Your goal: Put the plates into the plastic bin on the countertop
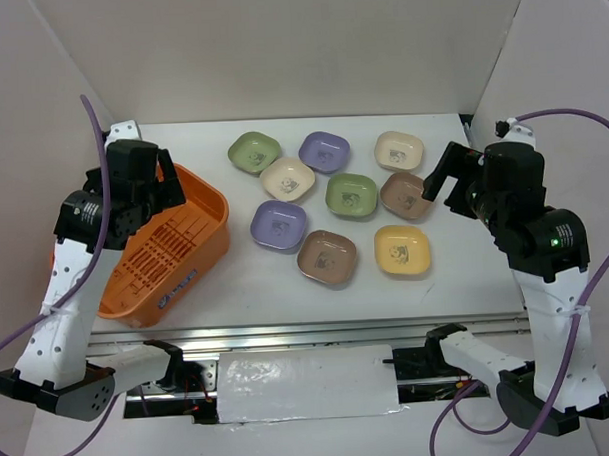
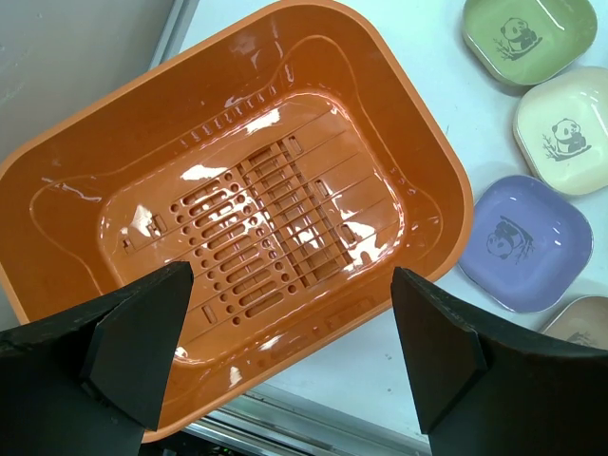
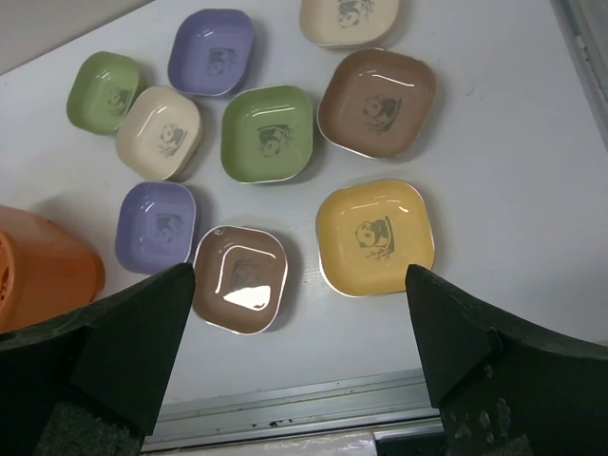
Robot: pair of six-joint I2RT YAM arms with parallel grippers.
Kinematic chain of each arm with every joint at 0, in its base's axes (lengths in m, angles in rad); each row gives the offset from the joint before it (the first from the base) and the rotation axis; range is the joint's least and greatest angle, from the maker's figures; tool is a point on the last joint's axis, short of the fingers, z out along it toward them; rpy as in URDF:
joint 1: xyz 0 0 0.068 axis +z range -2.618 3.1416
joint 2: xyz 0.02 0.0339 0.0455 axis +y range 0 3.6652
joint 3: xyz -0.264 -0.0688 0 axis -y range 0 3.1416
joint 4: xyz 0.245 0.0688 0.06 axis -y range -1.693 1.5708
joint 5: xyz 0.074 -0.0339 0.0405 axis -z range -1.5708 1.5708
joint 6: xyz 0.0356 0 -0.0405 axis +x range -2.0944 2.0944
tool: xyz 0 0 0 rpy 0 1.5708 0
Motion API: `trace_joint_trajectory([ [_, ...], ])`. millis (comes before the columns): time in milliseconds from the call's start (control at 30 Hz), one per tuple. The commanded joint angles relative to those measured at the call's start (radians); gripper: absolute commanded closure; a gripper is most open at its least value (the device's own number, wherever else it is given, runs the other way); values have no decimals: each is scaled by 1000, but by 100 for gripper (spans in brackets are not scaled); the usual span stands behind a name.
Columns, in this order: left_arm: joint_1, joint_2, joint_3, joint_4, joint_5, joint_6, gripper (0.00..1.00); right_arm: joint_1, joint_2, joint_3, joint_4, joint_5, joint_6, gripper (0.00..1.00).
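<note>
White countertop carries nine plates crowded close, right of the empty bin; left gripper and right gripper hang spread wide, empty; grabbing one shallow rim could shove its neighbours.

1. In the top view, the left side of the orange plastic slotted bin is hidden behind the left arm. The grey prints in the small pastel plates are too small to tell there.
2. In the left wrist view, the bin's near rim at the bottom of the frame is partly covered by the two black fingers.
3. In the same view, the green rounded-square plate is cut by the upper edge. The cream plate is cut by the right edge. A brownish plate shows only a corner at lower right.
4. In the right wrist view, another cream plate is cut by the upper edge. Only one corner of the bin shows at the left edge, partly behind a black finger.
5. There the print of the brown plate at lower centre is washed out by glare.
</note>
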Motion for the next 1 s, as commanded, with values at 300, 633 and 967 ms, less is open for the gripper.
trace_joint_trajectory([
  [300, -17, 34, 38, 15, 10, 9, 1, -32, -35, -124, 6, 67, 35, 0],
  [633, -36, 78, 40, 24, 128, 52, 1, -215, 49, -691, 338, -50, 222, 0],
  [967, -52, 97, 26, 9, 173, 70, 1, -270, 290, -839, 468, -33, 294, 3],
])
